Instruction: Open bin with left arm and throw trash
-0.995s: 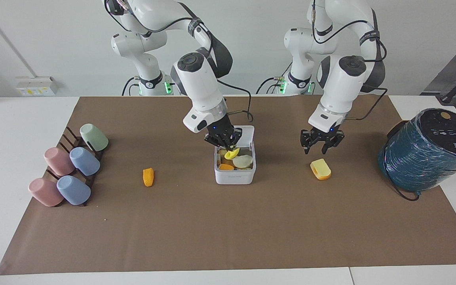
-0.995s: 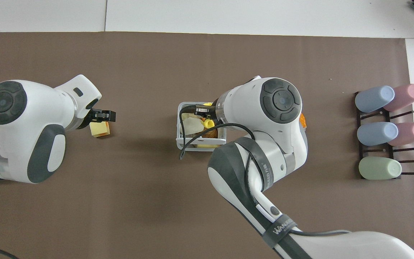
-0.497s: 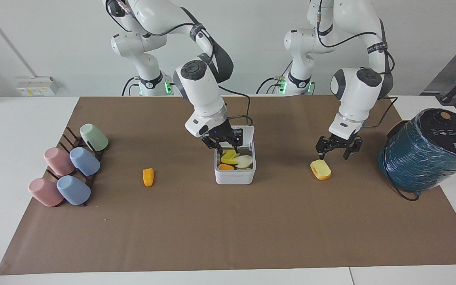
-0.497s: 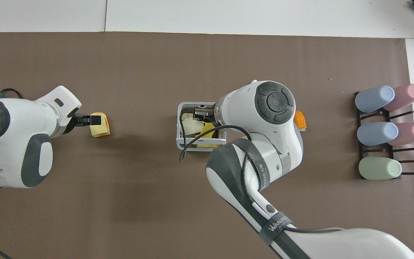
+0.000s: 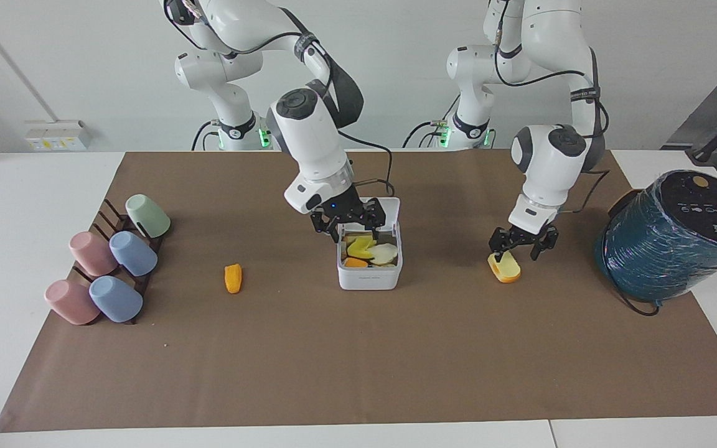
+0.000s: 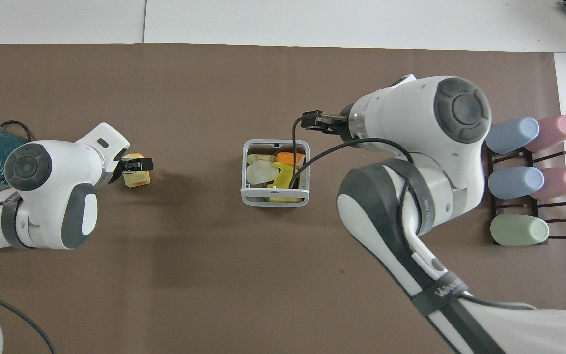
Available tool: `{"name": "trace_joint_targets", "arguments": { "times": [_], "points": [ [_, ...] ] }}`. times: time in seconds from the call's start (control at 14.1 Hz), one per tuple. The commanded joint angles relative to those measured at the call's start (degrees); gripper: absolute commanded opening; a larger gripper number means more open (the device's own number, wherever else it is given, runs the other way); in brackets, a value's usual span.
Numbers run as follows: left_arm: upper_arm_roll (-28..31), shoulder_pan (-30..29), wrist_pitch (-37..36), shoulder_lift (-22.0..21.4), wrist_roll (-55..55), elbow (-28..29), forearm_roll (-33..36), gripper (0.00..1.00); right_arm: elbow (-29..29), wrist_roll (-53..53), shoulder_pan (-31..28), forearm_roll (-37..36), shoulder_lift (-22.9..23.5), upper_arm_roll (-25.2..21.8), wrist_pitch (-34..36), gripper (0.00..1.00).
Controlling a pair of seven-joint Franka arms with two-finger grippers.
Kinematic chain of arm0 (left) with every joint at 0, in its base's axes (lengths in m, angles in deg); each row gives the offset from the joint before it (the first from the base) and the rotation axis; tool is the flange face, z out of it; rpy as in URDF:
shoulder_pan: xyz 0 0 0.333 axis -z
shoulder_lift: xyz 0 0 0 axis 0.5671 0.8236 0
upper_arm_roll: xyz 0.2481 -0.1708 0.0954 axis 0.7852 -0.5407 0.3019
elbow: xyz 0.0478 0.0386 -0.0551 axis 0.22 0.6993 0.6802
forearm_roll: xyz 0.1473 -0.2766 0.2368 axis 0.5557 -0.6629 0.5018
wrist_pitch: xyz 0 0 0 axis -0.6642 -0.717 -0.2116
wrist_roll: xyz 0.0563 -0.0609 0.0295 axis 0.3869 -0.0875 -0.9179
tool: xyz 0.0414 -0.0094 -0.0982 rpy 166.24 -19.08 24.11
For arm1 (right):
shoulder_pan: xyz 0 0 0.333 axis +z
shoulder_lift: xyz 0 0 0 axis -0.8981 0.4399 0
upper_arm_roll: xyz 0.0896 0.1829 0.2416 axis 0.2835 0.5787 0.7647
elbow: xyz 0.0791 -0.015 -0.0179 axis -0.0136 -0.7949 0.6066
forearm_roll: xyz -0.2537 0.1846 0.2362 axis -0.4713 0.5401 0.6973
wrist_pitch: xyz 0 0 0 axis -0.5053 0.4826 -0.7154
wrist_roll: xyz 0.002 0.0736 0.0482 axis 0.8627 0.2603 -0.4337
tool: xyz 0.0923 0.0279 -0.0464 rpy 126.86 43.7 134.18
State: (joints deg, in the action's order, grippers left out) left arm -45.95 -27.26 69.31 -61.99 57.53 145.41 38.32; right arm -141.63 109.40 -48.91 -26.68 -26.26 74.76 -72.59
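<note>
We see brown paper (image 5: pixel 358 348) over our white worktop (image 5: pixel 16 205), right hand (image 5: pixel 347 219) spread above the bin (image 5: pixel 369 274), left hand (image 5: pixel 516 244) splayed astride the pale scrap (image 5: pixel 505 267)

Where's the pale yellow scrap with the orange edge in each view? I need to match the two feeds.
Facing view: pale scrap lies right of centre, under the left pincer.
Overhead view: it lies at mid-left, partly covered by that pincer.
Shared landmark: the open bin, beside it mid-table.

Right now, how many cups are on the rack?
5, all lying on the rack at the right arm's end of the table: green cup nearest the robots, then a pink cup and blue cup, then another pink cup and blue cup.
</note>
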Motion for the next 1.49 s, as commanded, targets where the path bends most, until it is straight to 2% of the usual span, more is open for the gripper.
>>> {"name": "trace_joint_targets", "arguments": {
  "times": [0.0, 0.07, 0.21, 0.36, 0.5, 0.64, 0.85, 0.99, 1.07, 1.21, 1.28, 1.42],
  "points": [
    [0.3, 0.6, 2.0, -0.5, -1.6, 2.0, 0.4, 0.3, -5.4, -12.6, -6.8, -1.3, -1.9, 0.7, 0.2, 1.0],
    [0.3, 0.8, 1.1, -0.7, -2.0, 2.0, 0.4, 0.0, -7.5, -17.4, -9.2, -1.8, -2.0, 0.7, -0.1, 1.0],
    [0.3, 2.4, 0.5, -0.9, -3.2, 1.4, 0.4, 0.0, -10.2, -23.3, -12.3, -3.1, -2.0, 0.7, -0.6, 1.0],
    [0.3, 3.5, 0.4, -1.8, -3.3, 0.2, 0.4, 0.0, -12.6, -24.1, -13.9, -5.2, -1.7, 0.7, -1.3, 1.0],
    [0.3, 5.4, -0.6, -2.6, -5.1, -2.4, 0.4, 0.0, -17.5, -26.4, -15.5, -6.1, -1.5, 0.7, -6.7, 1.0],
    [0.3, 7.6, -5.0, -2.9, -7.8, -7.3, 0.4, 0.0, -21.6, -29.0, -16.0, -6.1, -0.9, 0.8, -12.9, 1.0],
    [0.1, 11.7, -15.3, -1.8, -11.4, -17.8, 0.2, 0.0, -25.1, -29.4, -15.1, -6.2, -0.9, 0.9, -15.0, 1.0],
    [0.1, 14.8, -16.6, -0.2, -13.8, -22.4, -0.6, 0.0, -25.8, -31.6, -15.1, -6.1, -0.6, 0.8, -16.1, 1.0],
    [0.1, 16.3, -16.6, 0.1, -14.6, -23.4, -2.5, 0.0, -25.8, -32.5, -15.1, -6.1, -0.2, 0.8, -16.9, 0.88],
    [0.1, 19.8, -16.3, 0.5, -15.6, -24.0, -6.3, 0.0, -25.8, -32.3, -15.1, -6.1, 0.7, 0.9, -17.9, 0.74],
    [0.1, 22.2, -15.7, 0.5, -15.7, -23.7, -6.7, 0.0, -25.8, -32.3, -15.0, -6.1, 1.4, 0.8, -18.9, 0.64],
    [0.1, 25.2, -15.4, 0.5, -15.8, -23.3, -6.8, 0.0, -25.6, -31.7, -14.9, -6.1, 1.8, 0.9, -19.0, 0.08]
  ]
}}
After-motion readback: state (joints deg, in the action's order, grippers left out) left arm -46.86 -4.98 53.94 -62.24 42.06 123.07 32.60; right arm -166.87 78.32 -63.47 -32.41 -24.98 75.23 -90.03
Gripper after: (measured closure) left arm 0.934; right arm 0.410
